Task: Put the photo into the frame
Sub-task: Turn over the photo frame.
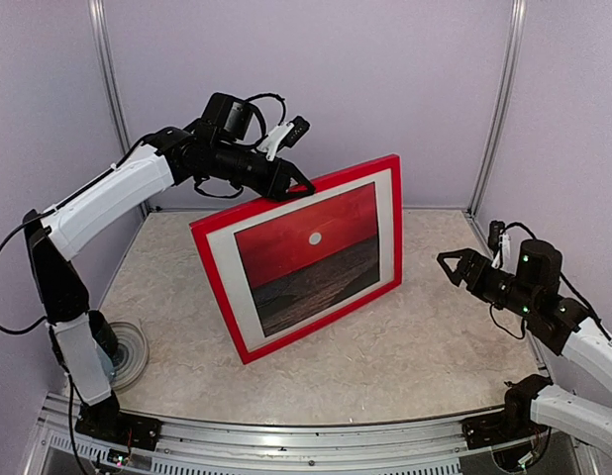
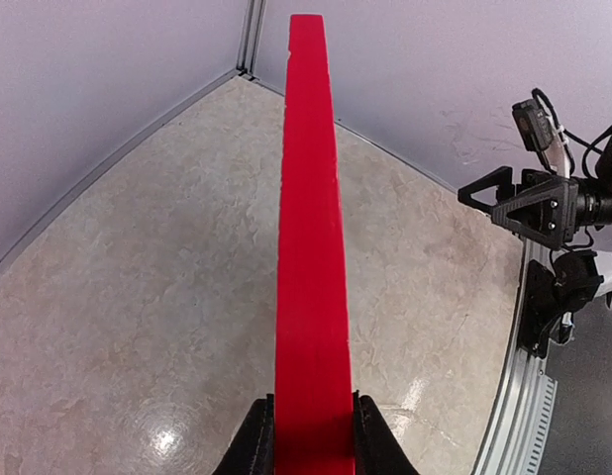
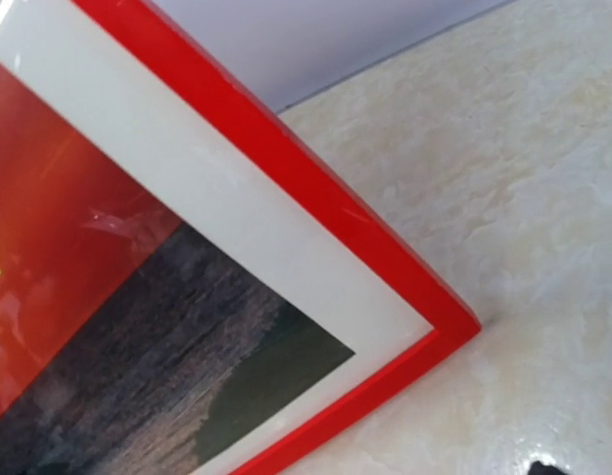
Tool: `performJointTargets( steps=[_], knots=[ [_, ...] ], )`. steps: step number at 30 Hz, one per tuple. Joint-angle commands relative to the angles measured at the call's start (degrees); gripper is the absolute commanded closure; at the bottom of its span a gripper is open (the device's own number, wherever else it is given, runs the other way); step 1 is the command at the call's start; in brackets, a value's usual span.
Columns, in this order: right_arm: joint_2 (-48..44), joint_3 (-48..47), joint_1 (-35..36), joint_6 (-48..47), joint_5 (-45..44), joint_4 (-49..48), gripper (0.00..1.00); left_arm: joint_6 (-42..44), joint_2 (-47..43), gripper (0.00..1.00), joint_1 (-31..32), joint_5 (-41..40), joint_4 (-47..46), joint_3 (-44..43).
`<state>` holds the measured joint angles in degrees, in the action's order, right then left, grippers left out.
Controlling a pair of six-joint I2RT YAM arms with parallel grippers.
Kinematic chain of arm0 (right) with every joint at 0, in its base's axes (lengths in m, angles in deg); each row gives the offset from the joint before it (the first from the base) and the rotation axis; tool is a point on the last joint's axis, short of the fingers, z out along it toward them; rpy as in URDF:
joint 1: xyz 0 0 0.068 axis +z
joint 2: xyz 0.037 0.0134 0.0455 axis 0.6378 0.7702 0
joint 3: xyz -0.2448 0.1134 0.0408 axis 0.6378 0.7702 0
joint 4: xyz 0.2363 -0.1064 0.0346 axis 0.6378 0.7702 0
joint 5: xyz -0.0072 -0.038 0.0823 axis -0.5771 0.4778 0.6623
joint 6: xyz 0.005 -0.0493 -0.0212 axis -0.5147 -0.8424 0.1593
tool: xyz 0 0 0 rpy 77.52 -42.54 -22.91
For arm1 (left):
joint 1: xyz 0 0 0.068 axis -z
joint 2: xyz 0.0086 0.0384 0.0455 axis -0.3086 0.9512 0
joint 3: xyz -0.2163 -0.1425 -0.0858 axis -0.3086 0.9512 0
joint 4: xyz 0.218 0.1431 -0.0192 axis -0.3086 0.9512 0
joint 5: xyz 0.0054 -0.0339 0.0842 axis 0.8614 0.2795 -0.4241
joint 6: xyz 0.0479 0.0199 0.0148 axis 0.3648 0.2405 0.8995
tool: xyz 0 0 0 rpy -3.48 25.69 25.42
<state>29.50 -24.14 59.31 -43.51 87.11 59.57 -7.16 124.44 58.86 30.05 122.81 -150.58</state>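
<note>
Photo (image 1: pixel 306 259) fills the frame (image 1: pixel 326 314), apparently fully seated, though the back is hidden. Frame stands tilted on the bench (image 1: pixel 435 346), left claw (image 1: pixel 294 186) clamped on its top rail; right claw (image 1: pixel 450 269) spread, well apart. Probably remaining: release.

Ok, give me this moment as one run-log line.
left gripper: shut on frame top edge | frame: stood on edge on table, photo inside | right gripper: open, clear of frame
</note>
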Motion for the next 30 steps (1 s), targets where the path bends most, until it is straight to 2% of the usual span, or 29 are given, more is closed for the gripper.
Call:
performJointTargets(
  steps=[1, 10, 30],
  knots=[
    [1.2, -0.1, -0.6, -1.0, -0.6, 0.6, 0.05, -2.2, 4.1, 1.0, -1.8, 7.8, -2.9, -3.6],
    [1.7, 0.5, -0.9, -1.2, 0.2, -0.1, 0.04, -4.0, 9.9, 1.0, -7.8, 15.4, -3.2, -5.8],
    [5.0, 1.7, -3.2, -1.8, 1.8, -1.7, 0.04, -5.0, 21.3, 1.0, -15.1, 21.4, -3.9, -8.0]
  ],
)
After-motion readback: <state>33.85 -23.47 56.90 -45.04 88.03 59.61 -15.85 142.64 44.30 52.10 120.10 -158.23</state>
